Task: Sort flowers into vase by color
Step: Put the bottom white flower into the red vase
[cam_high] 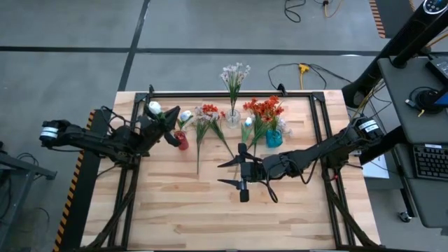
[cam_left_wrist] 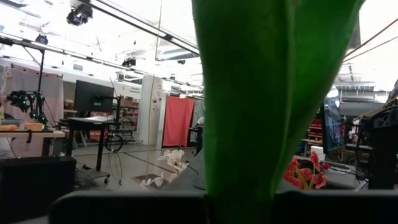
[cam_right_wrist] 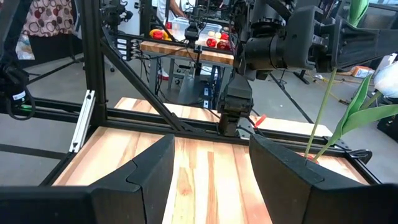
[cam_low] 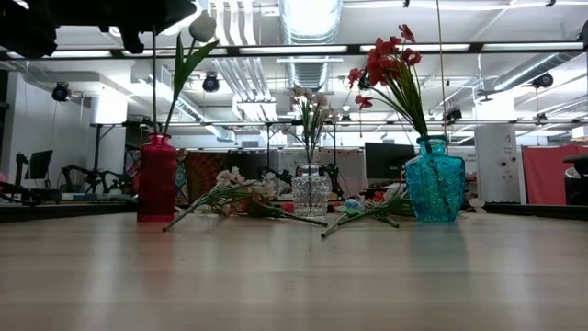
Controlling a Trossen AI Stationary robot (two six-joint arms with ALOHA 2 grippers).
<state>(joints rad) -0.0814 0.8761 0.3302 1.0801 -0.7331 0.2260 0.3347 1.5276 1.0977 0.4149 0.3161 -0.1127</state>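
Note:
A red vase (cam_high: pixel 181 141) stands at the table's left with two white tulips in it. My left gripper (cam_high: pixel 165 120) is shut on one tulip's stalk (cam_right_wrist: pixel 328 93) above the vase. The other tulip (cam_low: pixel 202 28) leans free in the vase. In the left wrist view a broad green leaf (cam_left_wrist: pixel 273 93) fills the picture. A clear vase (cam_low: pixel 310 190) holds pale sprays, and a blue vase (cam_low: pixel 434 180) holds orange-red blooms. My right gripper (cam_high: pixel 233 173) hovers open over the table's middle, with nothing between its fingers (cam_right_wrist: pixel 155 171). My left gripper pinches the tulip's stalk high up (cam_right_wrist: pixel 334 62), just below the bud, coming in about level from the table's left and lying across the stalk. The stalk stands nearly upright, and its lower end sits in the red vase's mouth (cam_right_wrist: pixel 310 158). The leaf hides the contact in the left wrist view.
Loose flowers (cam_high: pixel 210 129) lie on the wood between the red and blue vases, their stalks pointing toward the near edge. A black frame rail (cam_high: pixel 231 93) runs along the far edge. Bare wood (cam_high: pixel 210 217) stretches along the near half.

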